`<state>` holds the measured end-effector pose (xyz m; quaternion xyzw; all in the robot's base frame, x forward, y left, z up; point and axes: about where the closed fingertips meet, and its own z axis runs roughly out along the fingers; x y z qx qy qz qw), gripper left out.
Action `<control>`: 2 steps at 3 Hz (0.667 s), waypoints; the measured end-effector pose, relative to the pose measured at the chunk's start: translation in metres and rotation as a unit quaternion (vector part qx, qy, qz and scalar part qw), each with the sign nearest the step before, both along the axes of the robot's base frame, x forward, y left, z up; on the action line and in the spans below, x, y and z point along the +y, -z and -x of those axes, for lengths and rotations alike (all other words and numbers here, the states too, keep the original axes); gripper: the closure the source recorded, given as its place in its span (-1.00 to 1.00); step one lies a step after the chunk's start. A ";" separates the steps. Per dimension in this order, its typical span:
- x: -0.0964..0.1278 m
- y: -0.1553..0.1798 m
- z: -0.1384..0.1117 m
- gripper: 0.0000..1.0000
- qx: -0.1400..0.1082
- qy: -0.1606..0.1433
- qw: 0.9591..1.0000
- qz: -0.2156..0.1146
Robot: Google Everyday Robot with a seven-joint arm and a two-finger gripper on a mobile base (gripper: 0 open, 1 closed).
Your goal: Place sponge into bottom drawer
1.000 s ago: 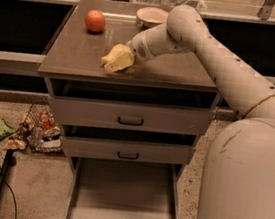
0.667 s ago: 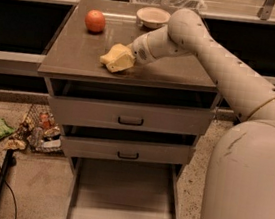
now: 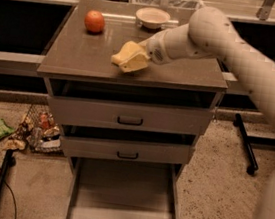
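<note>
Claw (image 3: 137, 56) tight around sponge (image 3: 126, 60), over cabinet top (image 3: 79, 51).

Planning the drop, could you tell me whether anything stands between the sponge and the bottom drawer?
The cabinet top and upper drawers do: the sponge is at the gripper over the cabinet top; the bottom drawer below stands open, floor bare.

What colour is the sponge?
The sponge is pale yellow, in the camera view; the hand is at it, over the cabinet top.
</note>
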<state>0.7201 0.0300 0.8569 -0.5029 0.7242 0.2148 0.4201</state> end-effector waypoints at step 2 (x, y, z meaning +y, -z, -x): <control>-0.039 -0.031 0.040 1.00 -0.017 0.008 1.000 0.013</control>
